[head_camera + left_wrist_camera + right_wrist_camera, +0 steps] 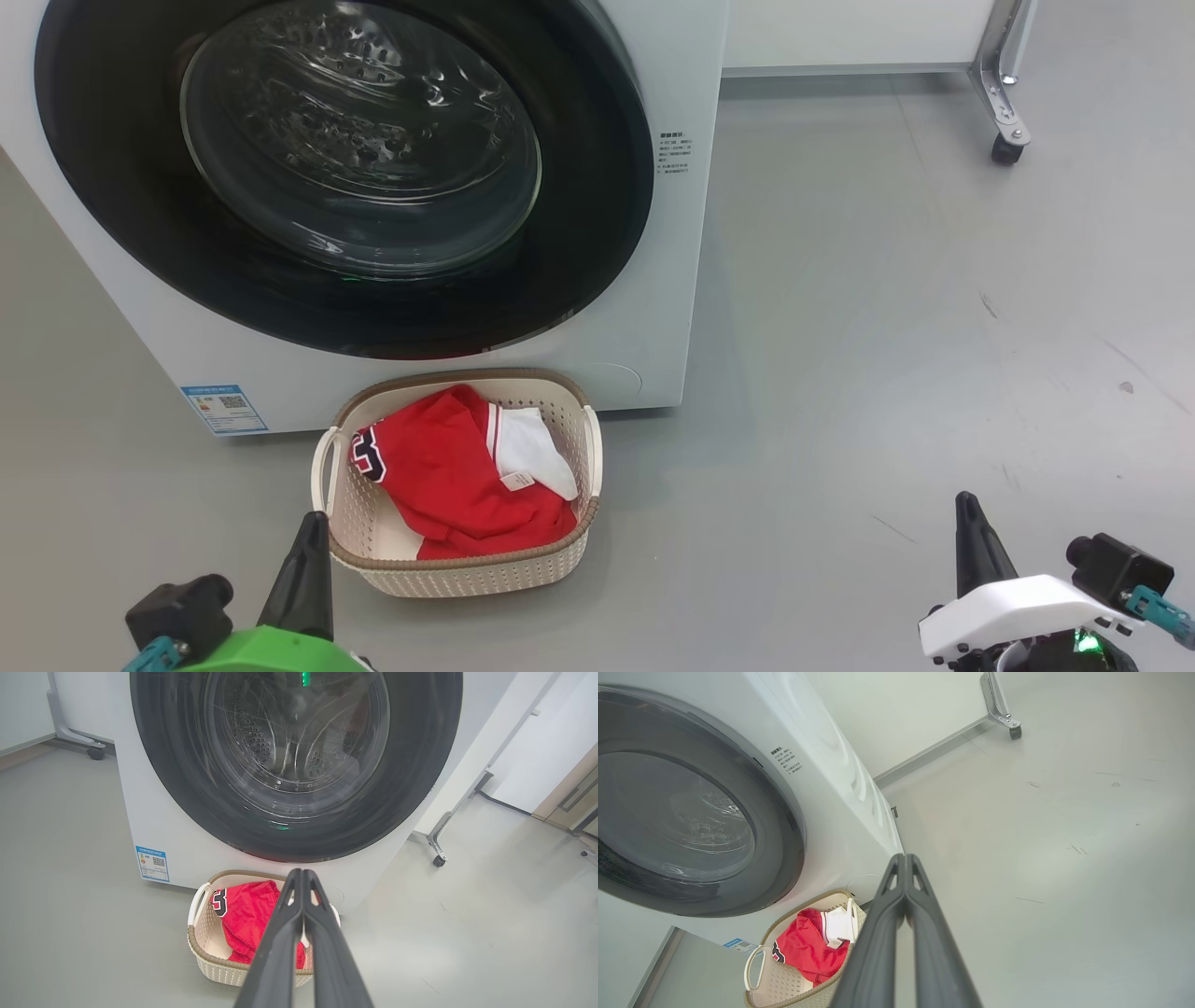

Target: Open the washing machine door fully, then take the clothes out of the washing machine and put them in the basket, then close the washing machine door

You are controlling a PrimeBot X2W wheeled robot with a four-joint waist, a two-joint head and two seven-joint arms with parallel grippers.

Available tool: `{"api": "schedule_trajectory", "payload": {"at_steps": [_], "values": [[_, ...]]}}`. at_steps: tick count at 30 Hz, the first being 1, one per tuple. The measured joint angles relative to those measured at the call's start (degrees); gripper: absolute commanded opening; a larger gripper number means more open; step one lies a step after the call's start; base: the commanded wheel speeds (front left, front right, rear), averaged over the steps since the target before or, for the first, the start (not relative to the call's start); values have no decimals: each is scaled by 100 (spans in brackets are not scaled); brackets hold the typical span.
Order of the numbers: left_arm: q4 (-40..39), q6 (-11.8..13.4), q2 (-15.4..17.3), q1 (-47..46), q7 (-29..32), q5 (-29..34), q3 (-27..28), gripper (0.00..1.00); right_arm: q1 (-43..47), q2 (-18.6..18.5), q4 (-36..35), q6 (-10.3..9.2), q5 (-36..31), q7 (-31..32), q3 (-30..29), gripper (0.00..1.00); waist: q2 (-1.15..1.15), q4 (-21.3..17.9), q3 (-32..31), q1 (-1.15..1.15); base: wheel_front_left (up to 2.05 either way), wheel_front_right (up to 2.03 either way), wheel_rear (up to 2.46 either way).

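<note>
Our left tool (pixel 310 532), at seven o'clock in the head view, has its fingers pressed together and holds nothing. Our right tool (pixel 967 513), at five o'clock, is likewise together and empty. At one o'clock from the left tool, the basket (pixel 467 577) sits on the floor (pixel 840 327) with the red clothes (pixel 439 476) inside. At twelve, the washing machine door (pixel 112 187) lies closed against the washing machine (pixel 681 75).

Your grey floor (pixel 887 373) bears the white washing machine (pixel 686 84), with the cream basket (pixel 467 574) standing just before it. A frame's caster (pixel 1006 149) rests well apart, rightward.
</note>
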Motion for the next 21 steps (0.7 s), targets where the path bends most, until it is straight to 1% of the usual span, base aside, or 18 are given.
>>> {"api": "schedule_trajectory", "payload": {"at_steps": [6,7,11,13,16,18,21], "values": [[80,-73,1,-19,97,-446,103,0,-63,5,10,60,403,113,-118,0,0,-2,0,0,0,0,0],[94,-92,1,-25,115,-521,118,0,-74,5,12,93,470,123,-141,0,0,-3,-1,0,0,0,0],[135,-102,1,-60,154,-831,190,0,-115,8,19,104,738,214,-225,0,0,-4,-1,0,0,0,0],[157,-146,2,-70,176,-1022,230,0,-122,10,34,149,869,248,-261,0,0,-5,-1,0,0,0,0],[201,-171,2,-89,200,-1217,271,0,-152,14,48,153,1079,316,-318,0,0,-6,-2,0,0,0,0],[236,-201,1,-114,242,-1408,298,0,-168,16,60,201,1207,332,-359,0,0,-7,-2,0,0,0,0],[286,-245,1,-149,252,-1608,356,0,-212,20,78,212,1414,390,-419,0,0,-8,-3,0,0,0,0]]}}
